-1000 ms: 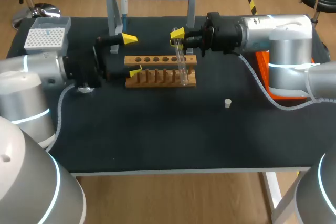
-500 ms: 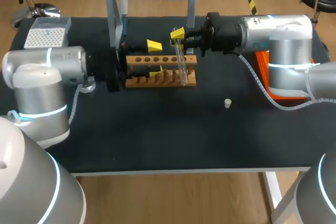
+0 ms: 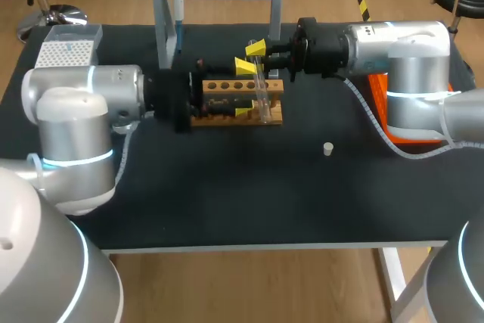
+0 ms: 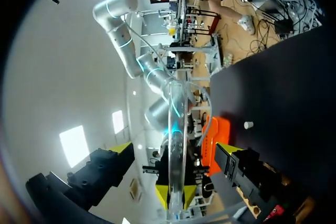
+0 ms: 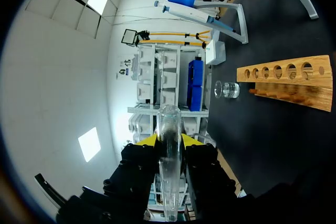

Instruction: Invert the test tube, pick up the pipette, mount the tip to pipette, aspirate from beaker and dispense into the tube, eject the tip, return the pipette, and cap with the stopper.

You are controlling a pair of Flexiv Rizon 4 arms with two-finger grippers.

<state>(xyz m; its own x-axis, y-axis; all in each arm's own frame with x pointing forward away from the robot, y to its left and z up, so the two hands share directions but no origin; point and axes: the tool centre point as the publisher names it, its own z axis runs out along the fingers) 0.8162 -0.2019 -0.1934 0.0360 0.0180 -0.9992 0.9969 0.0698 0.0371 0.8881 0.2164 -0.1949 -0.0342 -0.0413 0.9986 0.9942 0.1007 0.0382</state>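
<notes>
Test tube point(image 3: 262, 100) gripped by right claw point(image 3: 258, 52) above the rack's right end; left claw point(image 3: 243, 90) open around it.
Tube is held roughly level, right claw clamped near one end, free end in the air above the wooden rack point(image 3: 219, 115); it is not seated in a hole. Left claw's fingers are spread, one each side of the tube, neither looks to be touching. Risks: if the left claw shuts off-centre, or the right lets go before the grip is firm, the glass could slip and drop onto rack or tabletop point(image 3: 227, 194). Both claws squeezing out of line could twist or crack it. Left claw's nearer finger sits well above the rack. Stopper point(image 3: 327, 149) lies loose, well apart from the rack.
</notes>
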